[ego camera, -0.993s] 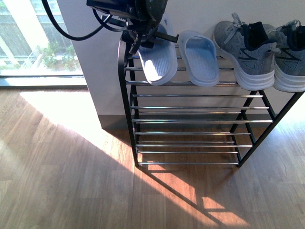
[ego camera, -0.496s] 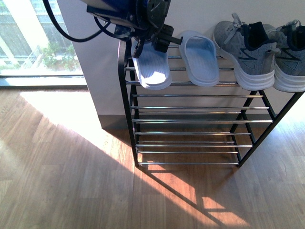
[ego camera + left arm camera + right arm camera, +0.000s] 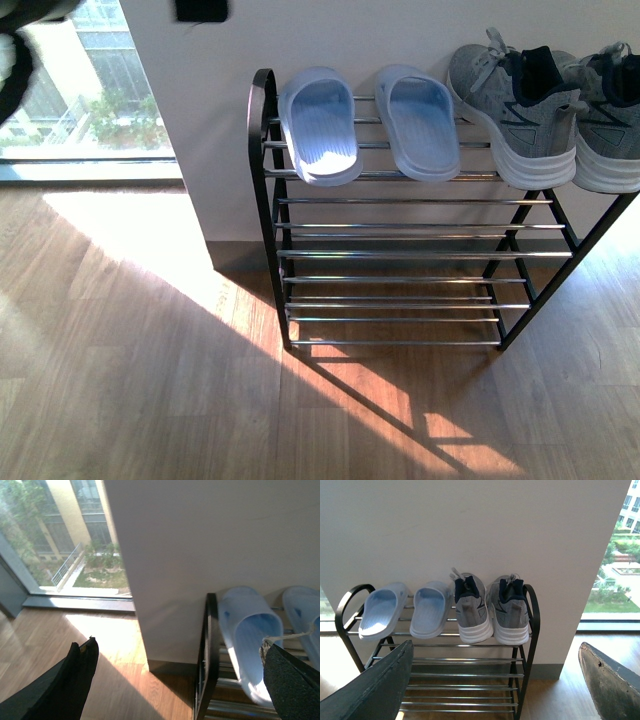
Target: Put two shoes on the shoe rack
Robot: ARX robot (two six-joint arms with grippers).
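Note:
Two pale-blue slides (image 3: 318,125) (image 3: 420,120) lie side by side on the top tier of the shoe rack (image 3: 263,200), toes toward the wall. To their right on the same tier stand two grey sneakers (image 3: 515,105) (image 3: 610,110). My left gripper (image 3: 180,680) is open and empty, up and left of the rack's left frame (image 3: 207,650), with the left slide (image 3: 250,640) beside one fingertip (image 3: 292,685). My right gripper (image 3: 495,685) is open and empty, well back from the rack (image 3: 530,630). It faces both slides (image 3: 380,610) (image 3: 431,609) and both sneakers (image 3: 472,607) (image 3: 510,607).
The rack stands against a white wall (image 3: 400,30), with three lower tiers of chrome bars (image 3: 400,255). Wooden floor (image 3: 150,380) spreads in front, sunlit in patches. A window (image 3: 90,100) lies to the left. A blurred piece of arm (image 3: 20,40) shows at the top-left edge.
My left gripper has let go of the left slide and pulled up and left, almost out of the front view. The slide now lies flat on the top tier.

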